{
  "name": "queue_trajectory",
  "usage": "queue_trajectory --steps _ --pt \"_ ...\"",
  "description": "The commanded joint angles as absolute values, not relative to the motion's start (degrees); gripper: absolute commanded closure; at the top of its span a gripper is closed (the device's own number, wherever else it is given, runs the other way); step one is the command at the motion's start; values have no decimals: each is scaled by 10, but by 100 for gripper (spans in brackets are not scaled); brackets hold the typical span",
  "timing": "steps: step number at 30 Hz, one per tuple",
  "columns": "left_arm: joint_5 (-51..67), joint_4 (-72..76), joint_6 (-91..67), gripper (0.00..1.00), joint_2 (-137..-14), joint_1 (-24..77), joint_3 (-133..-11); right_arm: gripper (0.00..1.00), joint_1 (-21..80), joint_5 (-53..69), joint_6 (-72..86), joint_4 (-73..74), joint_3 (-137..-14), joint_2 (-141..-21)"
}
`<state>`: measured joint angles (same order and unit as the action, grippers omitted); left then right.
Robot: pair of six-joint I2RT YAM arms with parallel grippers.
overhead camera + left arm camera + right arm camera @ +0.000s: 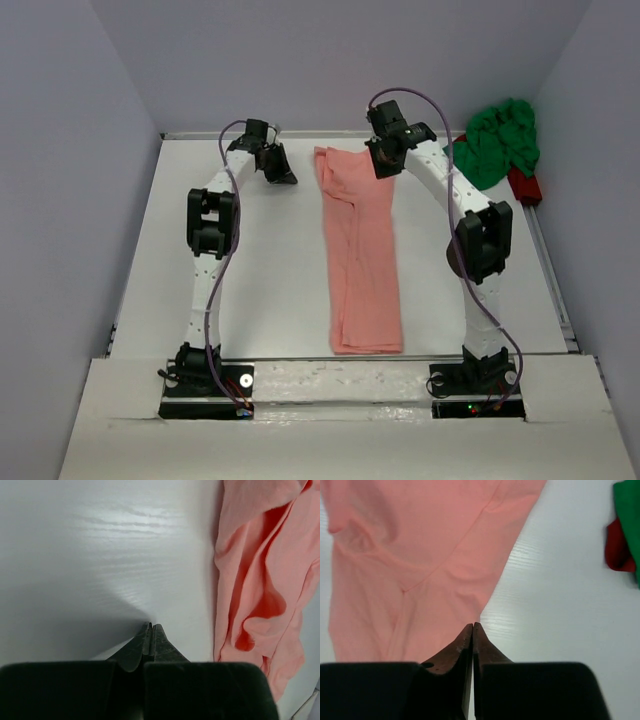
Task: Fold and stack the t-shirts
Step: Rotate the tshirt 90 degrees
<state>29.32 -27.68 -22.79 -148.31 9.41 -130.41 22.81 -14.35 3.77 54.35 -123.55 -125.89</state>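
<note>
Top external view is showing the salmon pink t-shirt (362,255) lying in the middle of the desk (270,290) as a long narrow strip. Its long axis is running from 12 o'clock to 6 o'clock, and the near end is sitting close to the front edge.

Both arms are hanging near the far end. The right fingers (462,647) are hovering at the strip's far right corner. The right wrist view is showing them pressed together and gripping nothing, tips right at the cloth's edge, with the shirt spreading towards 11 o'clock. The left fingers (161,642) are closed and empty too, over bare desk. The shirt's rumpled far edge is lying off at their 2 o'clock, near but apart. So the right arm is looking the nearer one.

The bright green t-shirt (500,140) is lying bunched in the far right corner, at about 2 o'clock from the pink strip, with a red object (524,185) just beside it.

By my reading, the next fold is going to be bringing the far end towards 6 o'clock. Open desk is lying on both sides of the strip, roomier on the left. The green heap is crowding the right arm.
</note>
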Motion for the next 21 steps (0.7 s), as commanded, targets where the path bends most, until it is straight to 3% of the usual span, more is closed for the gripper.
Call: queue_trajectory --steps 1,12,18,21 --pt "240 -288 -210 100 -1378 133 -1265 100 229 -160 47 507 -1188 -1208" --pt "30 -364 -205 100 -1225 257 -1223 100 243 -111 105 476 -982 -1146" --pt "18 -437 -218 100 -1212 265 -1255 100 272 -108 134 456 -862 -1079" --pt "-17 -426 -217 100 -1190 278 -1202 100 277 -113 143 450 -821 -1049"
